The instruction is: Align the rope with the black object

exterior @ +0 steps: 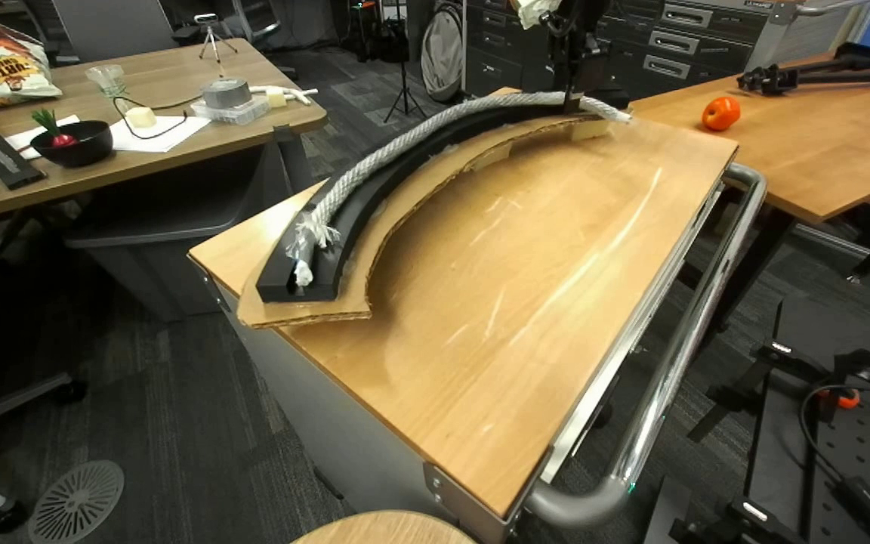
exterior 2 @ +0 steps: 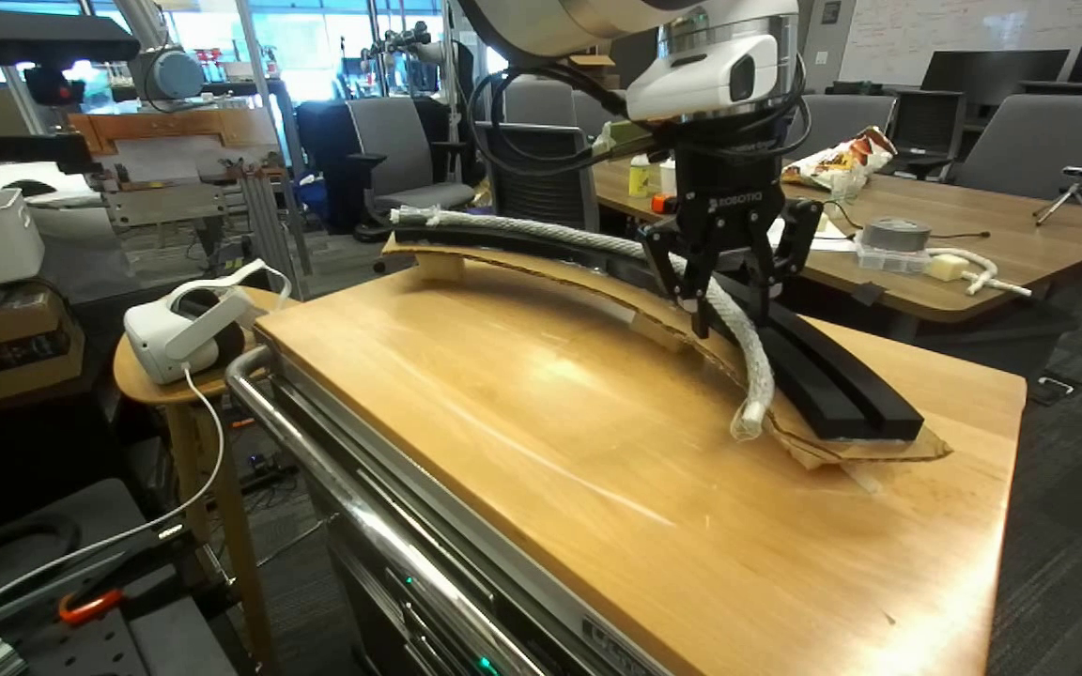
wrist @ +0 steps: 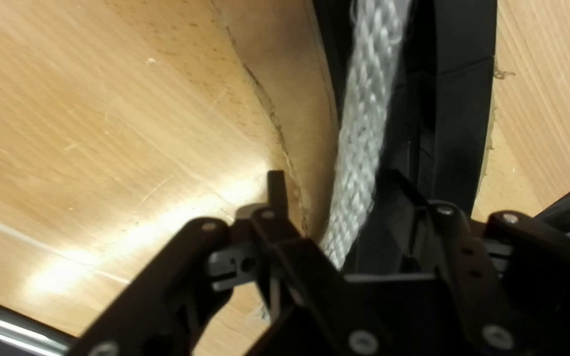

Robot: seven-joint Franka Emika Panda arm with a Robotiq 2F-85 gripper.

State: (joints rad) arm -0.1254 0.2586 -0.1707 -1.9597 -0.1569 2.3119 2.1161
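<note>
For tool state: straddles the rope point(wrist: 362, 133) with the gripper point(exterior 2: 733, 319) released and fingers point(wrist: 277, 190) spread to either side of it. For rope position: rests along most of the curved black object point(exterior: 397, 175), with the frayed end point(exterior: 316, 229) at the groove in an exterior view, and veers off at the opposite end, crossing the cardboard point(exterior: 427, 180) edge to finish on or above the wooden top point(exterior 2: 597, 451).

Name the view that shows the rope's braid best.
The wrist view: it shows the rope close up, so the braid stands out, though only part of its length is in sight. Both exterior views show the rope from farther off, with both its ends visible but the braid much smaller.
</note>
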